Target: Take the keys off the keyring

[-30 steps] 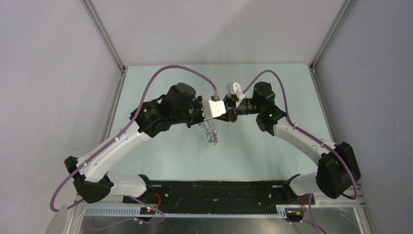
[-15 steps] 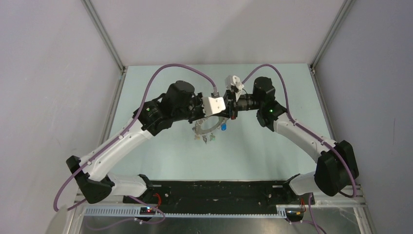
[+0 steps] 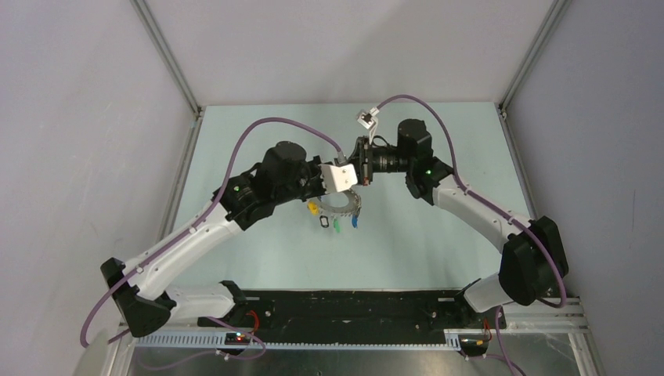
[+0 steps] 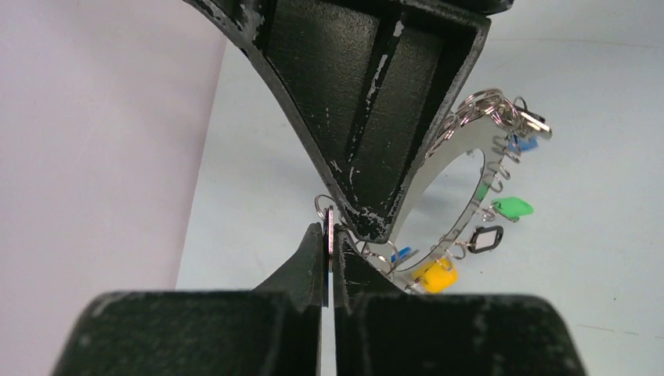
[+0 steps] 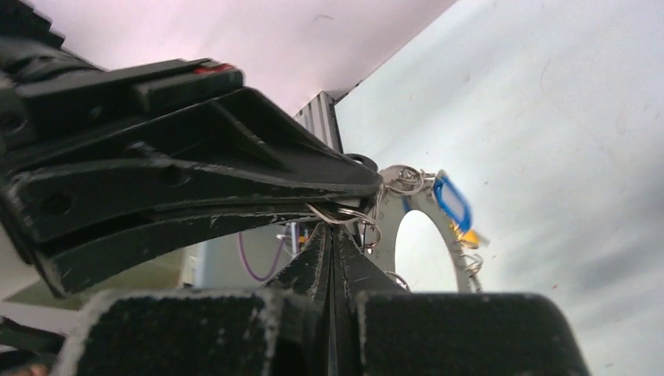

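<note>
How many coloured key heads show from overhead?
4, left to right below the keyring: yellow head, black head, green head, blue head. Others may be hidden.

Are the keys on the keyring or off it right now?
On it. In the left wrist view, the keys, with yellow, black, green and blue heads, hang from small loops along the keyring.

One keyring (image 4: 460, 147). Keys (image 4: 513, 207) with heads showing: two blue, one green, one black, one yellow.
</note>
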You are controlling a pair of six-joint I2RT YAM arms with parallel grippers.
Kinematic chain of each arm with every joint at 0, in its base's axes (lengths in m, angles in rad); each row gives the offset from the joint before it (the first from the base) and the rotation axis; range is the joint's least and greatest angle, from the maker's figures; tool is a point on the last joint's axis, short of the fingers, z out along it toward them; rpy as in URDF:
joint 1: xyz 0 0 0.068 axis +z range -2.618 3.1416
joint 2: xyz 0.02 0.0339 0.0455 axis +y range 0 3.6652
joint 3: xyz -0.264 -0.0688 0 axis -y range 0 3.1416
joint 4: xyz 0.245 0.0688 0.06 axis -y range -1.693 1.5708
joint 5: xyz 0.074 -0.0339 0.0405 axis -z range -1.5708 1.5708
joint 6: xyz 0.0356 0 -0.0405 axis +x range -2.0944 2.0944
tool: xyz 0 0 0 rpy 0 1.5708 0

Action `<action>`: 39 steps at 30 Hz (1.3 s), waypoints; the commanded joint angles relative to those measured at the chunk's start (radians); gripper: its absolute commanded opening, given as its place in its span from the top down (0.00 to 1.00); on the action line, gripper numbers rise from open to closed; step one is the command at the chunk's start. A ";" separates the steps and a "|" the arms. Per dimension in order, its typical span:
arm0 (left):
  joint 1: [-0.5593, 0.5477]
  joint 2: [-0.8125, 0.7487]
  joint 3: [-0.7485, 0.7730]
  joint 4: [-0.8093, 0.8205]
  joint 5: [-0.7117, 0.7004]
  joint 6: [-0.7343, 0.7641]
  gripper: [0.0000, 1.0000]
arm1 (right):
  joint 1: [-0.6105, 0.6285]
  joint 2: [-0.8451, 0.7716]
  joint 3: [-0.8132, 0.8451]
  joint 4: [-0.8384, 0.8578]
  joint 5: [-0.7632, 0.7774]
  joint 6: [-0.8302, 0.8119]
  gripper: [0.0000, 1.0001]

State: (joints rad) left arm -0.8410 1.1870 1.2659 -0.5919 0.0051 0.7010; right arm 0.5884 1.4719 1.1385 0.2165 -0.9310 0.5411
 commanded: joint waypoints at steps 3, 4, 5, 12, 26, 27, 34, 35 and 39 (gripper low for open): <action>-0.010 -0.069 -0.027 0.157 0.034 0.018 1.00 | 0.043 0.018 0.054 -0.052 0.132 0.205 1.00; -0.011 -0.074 -0.031 0.161 0.037 0.023 1.00 | 0.042 0.020 0.052 -0.053 0.137 0.223 1.00; -0.011 -0.086 -0.041 0.165 0.053 0.027 1.00 | 0.041 0.020 0.040 -0.036 0.153 0.272 1.00; -0.015 -0.124 -0.098 0.197 0.086 0.048 1.00 | 0.014 -0.015 -0.159 0.429 0.268 0.698 0.98; -0.015 -0.139 -0.111 0.210 0.086 0.031 1.00 | -0.083 -0.208 -0.204 0.308 0.108 0.270 0.47; -0.015 -0.138 -0.109 0.210 0.082 0.026 1.00 | -0.081 -0.218 -0.204 0.259 0.114 0.231 0.47; -0.016 -0.133 -0.080 0.209 0.061 -0.033 1.00 | 0.006 -0.326 -0.264 0.074 0.332 -0.182 0.48; -0.017 -0.133 -0.077 0.210 0.052 -0.039 1.00 | 0.030 -0.341 -0.282 0.098 0.400 -0.209 0.48; -0.017 -0.142 -0.070 0.206 0.026 -0.070 1.00 | 0.128 -0.416 -0.405 0.194 0.631 -0.293 0.48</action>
State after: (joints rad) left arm -0.8547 1.0794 1.1412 -0.4725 0.0559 0.6796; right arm 0.6369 1.1240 0.8177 0.3462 -0.5671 0.4290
